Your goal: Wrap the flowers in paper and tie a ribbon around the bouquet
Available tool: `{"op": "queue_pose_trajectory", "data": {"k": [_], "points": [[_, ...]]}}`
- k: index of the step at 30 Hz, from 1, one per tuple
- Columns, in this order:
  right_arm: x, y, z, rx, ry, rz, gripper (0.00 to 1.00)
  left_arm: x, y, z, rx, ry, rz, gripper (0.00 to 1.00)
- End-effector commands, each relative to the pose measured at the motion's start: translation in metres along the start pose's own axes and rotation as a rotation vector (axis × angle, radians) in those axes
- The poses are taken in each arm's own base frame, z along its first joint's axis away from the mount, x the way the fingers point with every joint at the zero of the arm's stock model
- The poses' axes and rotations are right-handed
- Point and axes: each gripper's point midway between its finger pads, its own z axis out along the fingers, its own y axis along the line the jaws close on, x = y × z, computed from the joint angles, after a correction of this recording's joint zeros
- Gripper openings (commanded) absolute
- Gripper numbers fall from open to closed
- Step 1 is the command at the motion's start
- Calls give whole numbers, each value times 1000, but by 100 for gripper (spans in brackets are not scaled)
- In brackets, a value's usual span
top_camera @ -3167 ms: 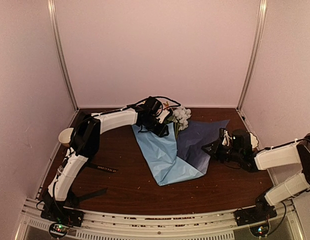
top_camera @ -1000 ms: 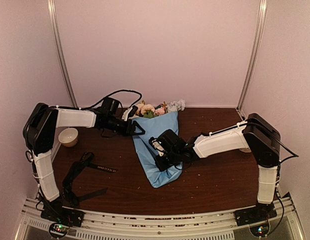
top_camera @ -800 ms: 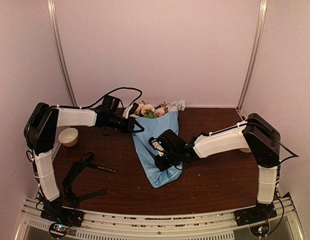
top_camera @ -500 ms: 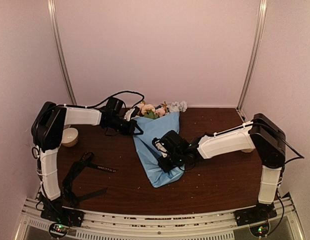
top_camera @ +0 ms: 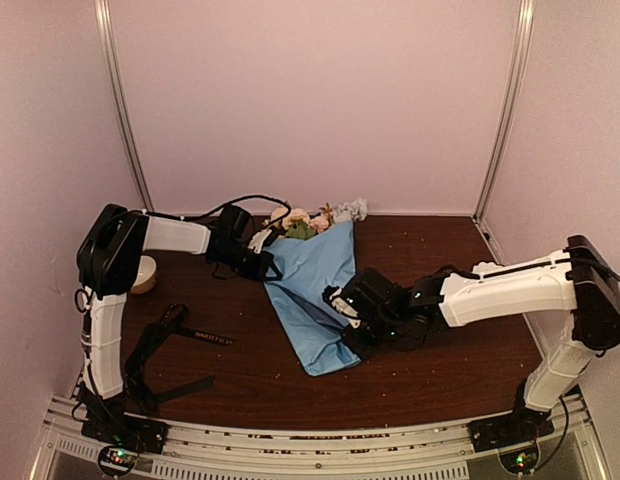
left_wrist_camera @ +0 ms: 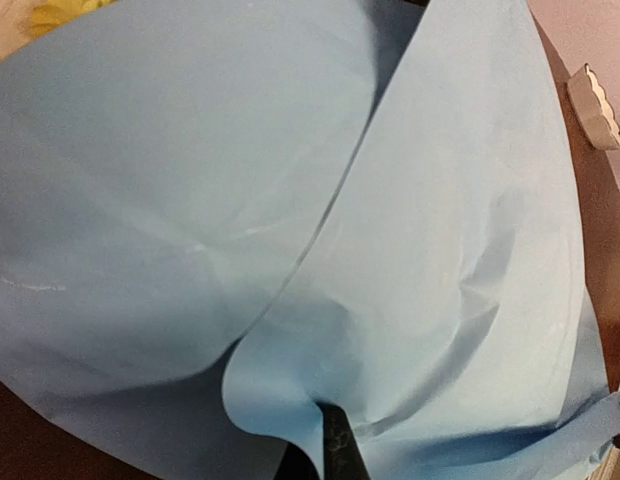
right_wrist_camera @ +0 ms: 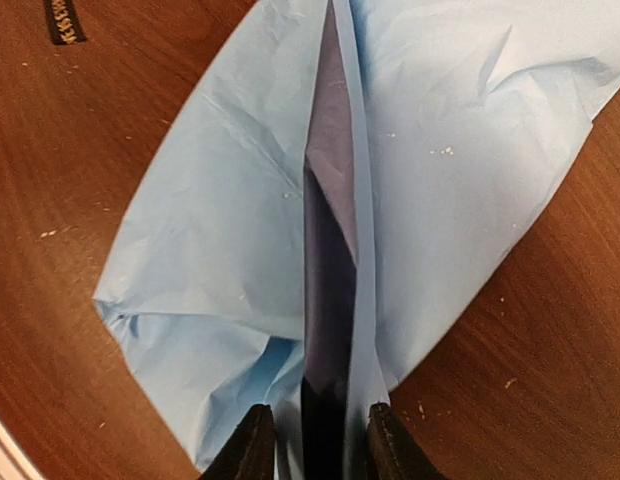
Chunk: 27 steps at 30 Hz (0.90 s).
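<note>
Brown table (top_camera: pixel 440 250): bowl (top_camera: pixel 145 277) far left, ribbon (top_camera: pixel 208 338) left of bouquet (top_camera: pixel 310 285)

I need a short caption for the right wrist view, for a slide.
Open fingers either side of the dark seam in folded light blue paper on a brown table.

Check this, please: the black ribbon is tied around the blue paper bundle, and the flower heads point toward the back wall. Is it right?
Not quite. The black ribbon is not tied around the blue paper bundle; it lies on the table, left of the bundle and apart from it, as the top external view shows. The flower heads do point toward the back wall.
</note>
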Motion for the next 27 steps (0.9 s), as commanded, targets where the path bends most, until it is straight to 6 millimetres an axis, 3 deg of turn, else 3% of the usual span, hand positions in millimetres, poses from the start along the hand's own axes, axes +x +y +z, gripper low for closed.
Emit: {"op": "queue_pose_trajectory", "data": {"k": [1,4,7,9,12,15,20,27], "points": [[-14,5,-45,-23,-54,-89,33,2,25,5,-62,-4,10,0],[-43,24,-70,-104,-166,-111,33,6,26,7,-51,1,7,0],[-63,46,-78,-170,-250,-134,30,6,25,7,-46,-1,8,0],[-72,55,-70,-165,-263,-150,25,5,25,7,-44,-2,10,0],[-72,61,-41,-115,-188,-180,17,4,27,7,-51,2,9,0],[-62,52,-8,-15,-94,-199,11,2,29,5,-55,4,6,0],[-35,45,30,59,25,-243,7,-5,30,0,-58,0,15,0],[16,54,54,42,153,-295,5,-23,39,-13,-87,-12,24,0]]}}
